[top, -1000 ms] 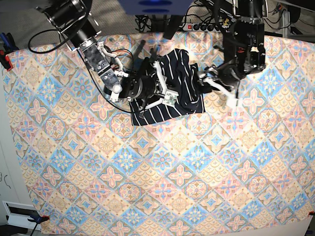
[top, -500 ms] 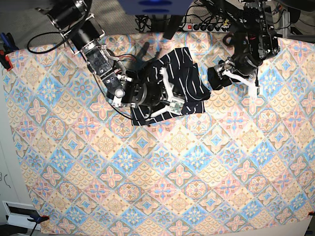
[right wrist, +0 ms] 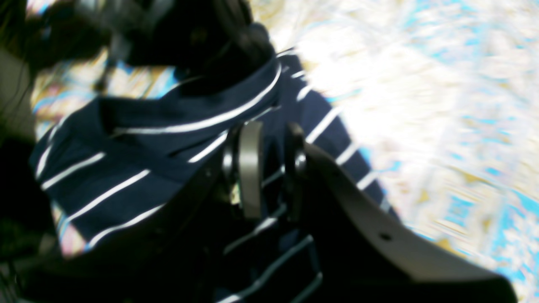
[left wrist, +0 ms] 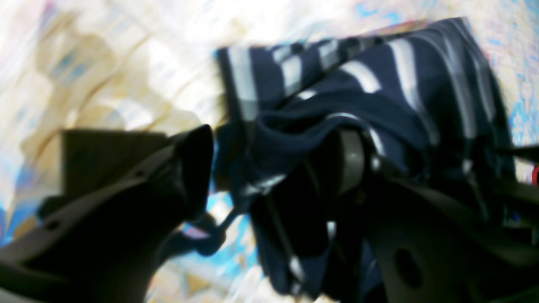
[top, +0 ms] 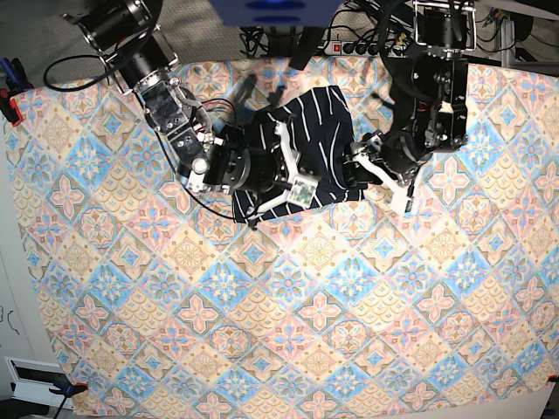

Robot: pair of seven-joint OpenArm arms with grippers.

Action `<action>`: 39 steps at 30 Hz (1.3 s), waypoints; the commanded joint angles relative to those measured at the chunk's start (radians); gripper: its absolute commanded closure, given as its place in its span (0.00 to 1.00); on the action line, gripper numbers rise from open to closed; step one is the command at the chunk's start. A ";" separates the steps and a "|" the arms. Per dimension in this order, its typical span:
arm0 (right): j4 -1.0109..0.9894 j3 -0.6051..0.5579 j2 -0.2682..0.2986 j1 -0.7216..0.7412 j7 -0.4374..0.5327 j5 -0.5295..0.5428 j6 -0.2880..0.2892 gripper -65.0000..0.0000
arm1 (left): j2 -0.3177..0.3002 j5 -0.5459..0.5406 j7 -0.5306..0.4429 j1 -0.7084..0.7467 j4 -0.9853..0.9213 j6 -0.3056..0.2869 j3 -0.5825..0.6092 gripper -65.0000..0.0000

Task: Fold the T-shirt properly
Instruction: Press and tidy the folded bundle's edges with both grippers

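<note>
In the left wrist view, all of it blurred, we see the T-shirt [left wrist: 379,97] bunched on the patterned tablecloth [left wrist: 126,54]. The left tool [left wrist: 273,155] stands wide: one finger [left wrist: 185,168] lies over bare cloth, the other [left wrist: 351,162] against the shirt's folds. It does not yet grip any fabric.

In the right wrist view, the right tool [right wrist: 269,168] is narrow, its two pads close together with striped fabric pinched between them. The T-shirt [right wrist: 168,139] spreads away from them over the tablecloth [right wrist: 421,105].

In the base view, the T-shirt [top: 319,131] lies crumpled near the far edge of the counter [top: 288,349]. The right tool [top: 293,170] sits on the shirt's near side, and the left tool [top: 371,170] is at its opposite edge.
</note>
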 commanded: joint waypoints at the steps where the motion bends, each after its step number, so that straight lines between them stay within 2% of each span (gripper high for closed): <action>1: 0.022 0.019 -0.003 0.002 0.021 0.018 -0.002 0.86 | -0.006 -0.001 -0.006 -0.003 -0.002 -0.005 -0.006 0.51; 5: 0.025 0.049 0.001 -0.005 0.023 0.018 -0.002 0.86 | -0.006 0.030 -0.007 -0.026 -0.027 -0.005 -0.006 0.63; 10: 0.025 0.049 0.011 -0.005 0.023 0.018 -0.002 0.86 | -0.005 0.039 -0.017 -0.037 -0.022 -0.005 -0.009 0.90; 11: 0.025 0.049 0.011 -0.005 0.023 0.018 -0.002 0.86 | -0.005 0.038 -0.030 -0.043 -0.021 -0.005 -0.007 0.92; 23: 0.023 0.049 0.011 -0.005 0.023 0.018 -0.002 0.86 | -0.005 0.041 -0.050 -0.063 0.150 -0.003 -0.015 0.92; 27: 0.023 0.049 0.011 -0.005 0.023 0.018 -0.002 0.86 | -0.006 0.041 -0.061 -0.101 0.094 -0.003 -0.023 0.92; 32: 0.023 0.049 0.011 -0.005 0.023 0.018 -0.002 0.86 | -0.003 0.082 -0.164 -0.152 -0.056 -0.003 -0.033 0.92; 37: 0.025 0.051 0.011 -0.005 0.023 0.018 -0.002 0.86 | 0.020 0.163 -0.170 -0.176 -0.171 -0.003 0.008 0.91; 39: 0.025 0.051 0.011 -0.005 0.023 0.018 -0.002 0.86 | 0.025 0.170 -0.161 -0.172 -0.168 -0.003 0.008 0.87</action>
